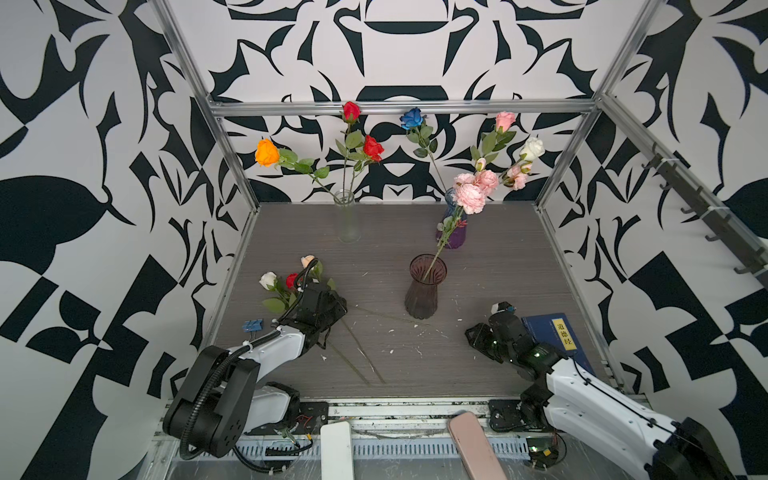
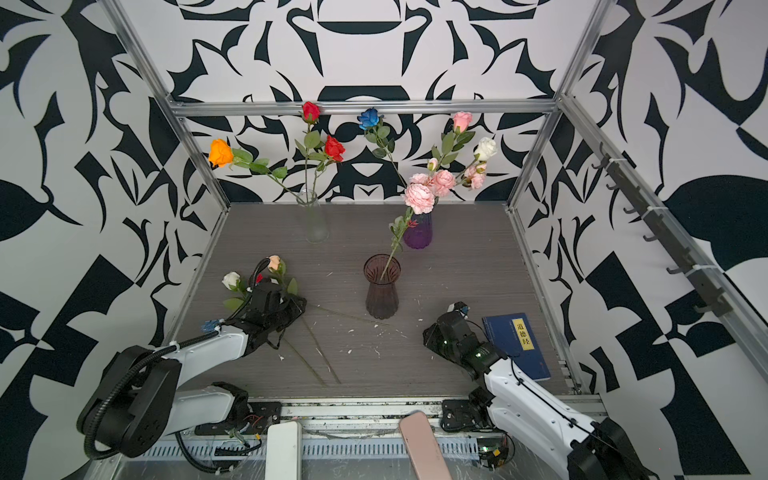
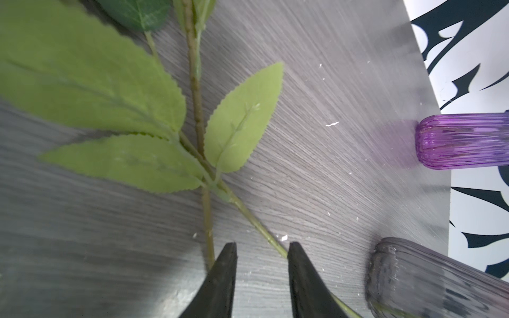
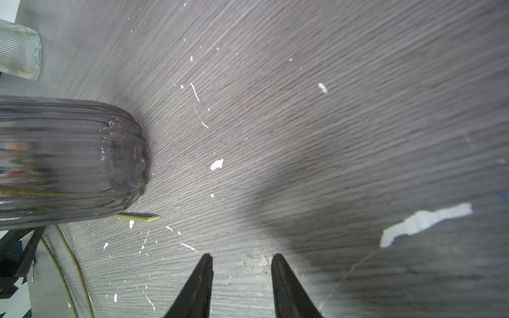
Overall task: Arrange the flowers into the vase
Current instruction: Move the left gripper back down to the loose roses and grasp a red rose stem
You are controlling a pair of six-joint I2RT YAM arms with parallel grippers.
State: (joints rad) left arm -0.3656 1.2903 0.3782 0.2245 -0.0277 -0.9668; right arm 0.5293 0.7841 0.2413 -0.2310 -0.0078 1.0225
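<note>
Three loose flowers lie at the table's left: a white rose, a red one and a peach one, two of their long stems running toward the front and one to the right. My left gripper hovers low over those stems, open. One stem passes outside the left finger, and another crosses between the tips and behind the right finger. A smoky ribbed vase in the middle holds a stem of pink ruffled blooms. My right gripper stands open over bare table, right of that vase.
A clear vase at the back holds orange and red roses. A purple vase holds blue, pink and white ones. A blue book lies beside my right arm, a blue clip by the left. Metal frame posts ring the table.
</note>
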